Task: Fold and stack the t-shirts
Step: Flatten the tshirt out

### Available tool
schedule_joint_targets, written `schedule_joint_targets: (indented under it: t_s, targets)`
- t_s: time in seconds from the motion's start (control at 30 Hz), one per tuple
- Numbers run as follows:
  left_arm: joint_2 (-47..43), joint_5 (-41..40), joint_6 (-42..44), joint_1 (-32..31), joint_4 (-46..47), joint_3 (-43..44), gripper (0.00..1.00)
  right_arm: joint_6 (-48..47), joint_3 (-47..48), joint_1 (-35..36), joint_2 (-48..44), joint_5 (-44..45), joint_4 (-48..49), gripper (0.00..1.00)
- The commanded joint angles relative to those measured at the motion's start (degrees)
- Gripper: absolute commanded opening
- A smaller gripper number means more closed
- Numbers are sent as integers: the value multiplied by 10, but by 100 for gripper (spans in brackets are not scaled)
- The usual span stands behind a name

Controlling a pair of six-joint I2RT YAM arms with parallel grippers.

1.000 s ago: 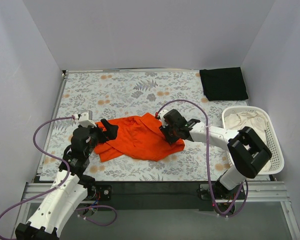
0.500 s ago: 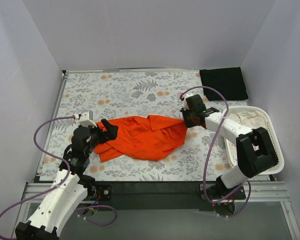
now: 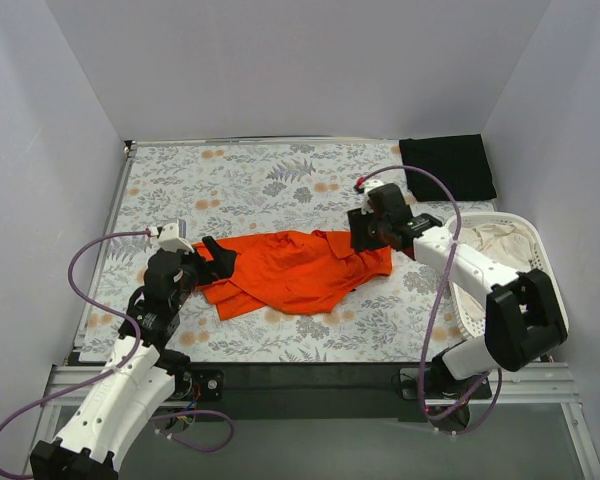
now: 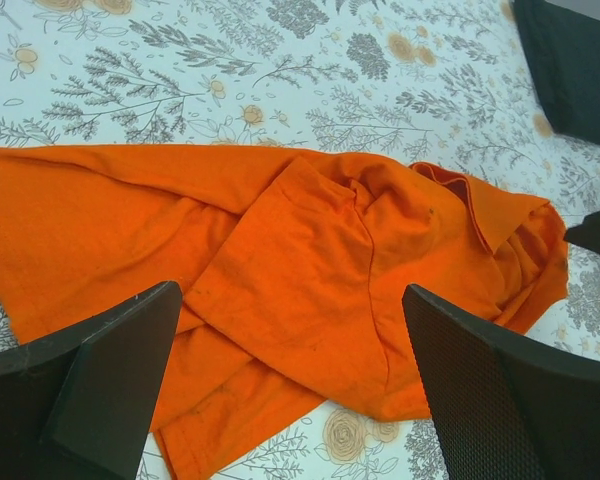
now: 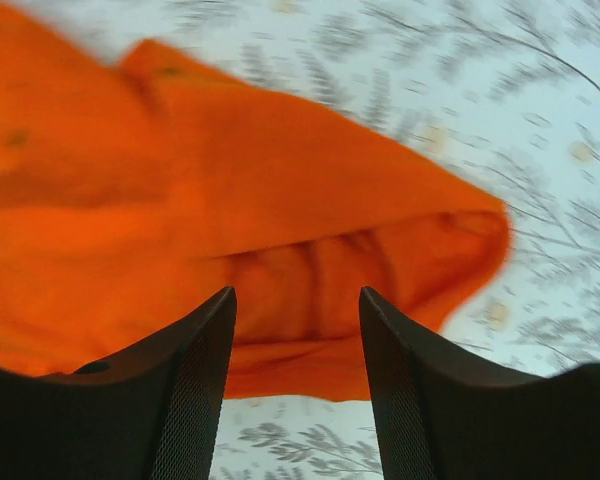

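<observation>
While the orange t-shirt (image 3: 298, 270) lies crumpled on the table (image 3: 240, 180), left hand (image 3: 218, 258) wide beside it, right hand (image 3: 358, 238) parted over its edge, holding nothing, pinching bunched layers risks a crooked fold.

Orange t-shirt (image 5: 230, 200) blurred, cut off at the right wrist view's left edge

Robot laboratory cell: white walls (image 3: 280, 70) beyond the left tool (image 3: 220, 257) and right tool (image 3: 356, 240), floral-covered bench (image 3: 250, 180) beneath, metal frame (image 3: 540, 373) behind.
</observation>
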Motion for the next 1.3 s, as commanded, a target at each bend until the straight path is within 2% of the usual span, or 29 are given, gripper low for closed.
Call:
schedule_joint_targets:
  t_s: [0.0,0.13,0.17,0.27,0.47,0.53,0.63,0.7,0.77,0.9,1.1,1.13,1.23,1.27]
  targets:
    - [9,-26,-1,-1,-20,23,86,-52,22,109,-51,-14,19,51]
    - [26,-45,-11,-1,-34,31,86,-83,36,227,0,-58,23,52]
    - [26,-52,-13,-1,-37,33,86,-91,47,268,16,-54,19,51]
    - [24,-66,-18,-1,-44,33,85,-98,77,328,83,-43,4,51]
    - [17,-85,-25,-1,-48,32,85,-91,113,385,168,19,-42,47]
    - [17,-90,-25,-1,-49,32,85,-86,118,386,185,31,-63,45]
    - [18,-89,-25,-1,-49,32,85,-83,110,386,192,81,-90,34]
    - [20,-89,-26,-1,-49,32,84,-82,91,386,184,124,-103,16]
    - [21,-91,-27,-1,-49,32,82,-80,69,382,168,170,-113,2]
    - [24,-96,-37,-1,-54,32,79,-68,11,344,91,196,-116,1]
    - [36,-126,-68,-1,-77,39,79,-15,-62,221,2,223,-141,4]
    - [37,-130,-68,-1,-78,40,79,-6,-67,190,-9,221,-143,6]
    - [39,-129,-70,-1,-78,40,79,25,-79,155,-48,194,-140,27]
    - [40,-129,-72,-1,-77,39,79,26,-74,156,-55,188,-138,30]
